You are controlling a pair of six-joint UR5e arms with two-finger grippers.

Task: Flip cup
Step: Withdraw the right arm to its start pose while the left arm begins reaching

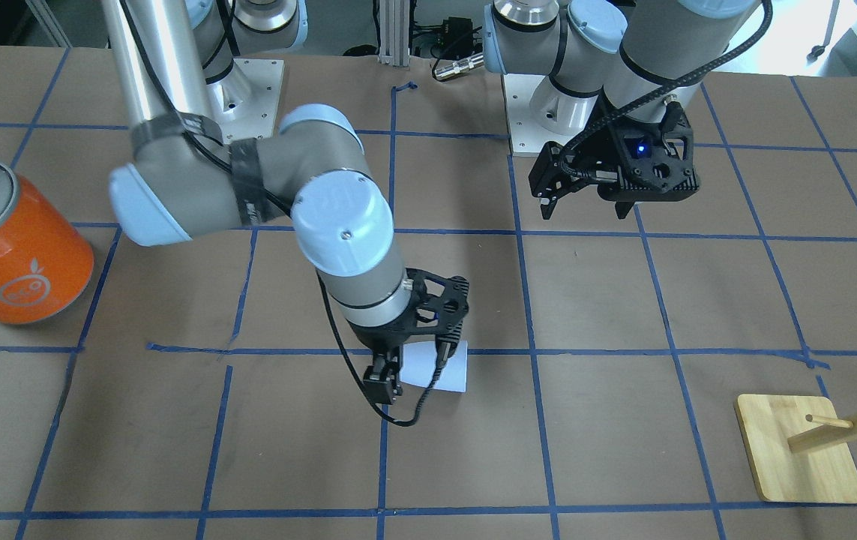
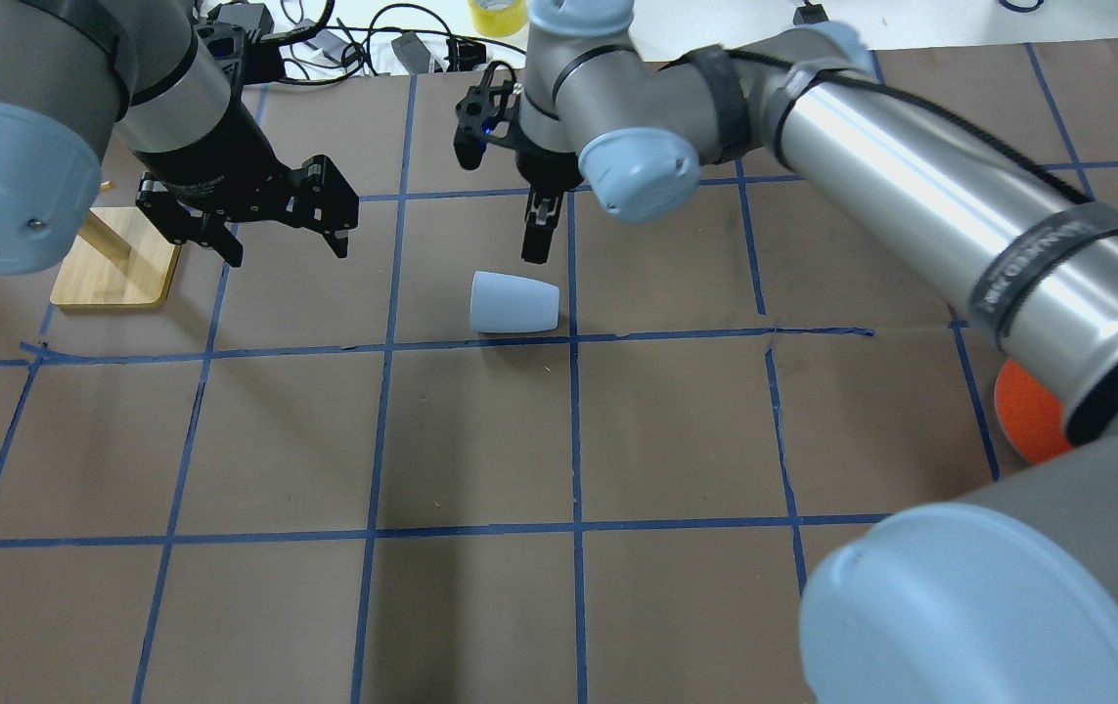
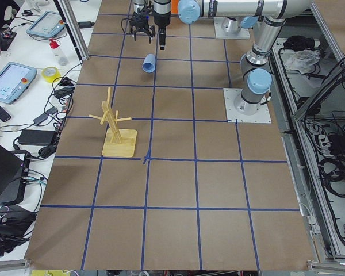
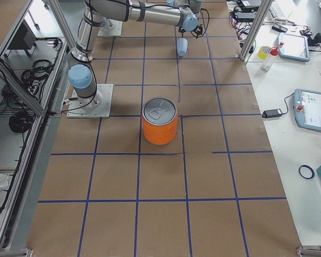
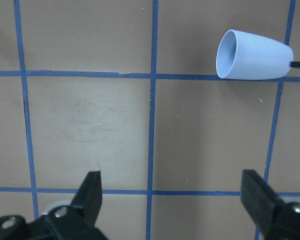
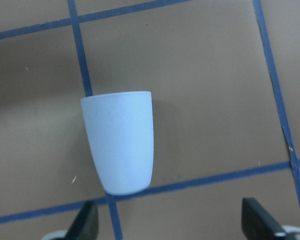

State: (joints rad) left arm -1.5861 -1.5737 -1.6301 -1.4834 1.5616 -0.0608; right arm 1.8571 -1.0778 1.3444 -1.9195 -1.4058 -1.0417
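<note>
**Right wrist-mounted: open fingers just short of a cup on its side**

Shows the right gripper [image 6: 173, 222] spread wide, fingertips [image 6: 87, 222] at the bottom edge, with nothing held between them. Places the cup [image 6: 121, 142] just past those fingertips, lying on its side on the table [image 6: 215, 100]. Has its narrow base toward them and its wide rim away, closer to the view-left finger, touching neither. Agrees with overhead exterior, where one right finger [image 2: 539, 230] points down just beside the cup [image 2: 514, 303], with a gap showing.

Left wrist-mounted view: catches the left gripper [image 5: 174, 192] wide open as well and empty, fingers [image 5: 92, 187] low in the picture. Puts the cup [image 5: 252, 55] well ahead of them, off toward the view-right finger, blue mouth turned to view-left.

Farther out: finds a wooden stand [image 2: 118, 269] well apart from the left gripper, on the side away from the cup. Finds an orange can [image 1: 16, 247] well apart from the right gripper, on the side away from the left one.
</note>
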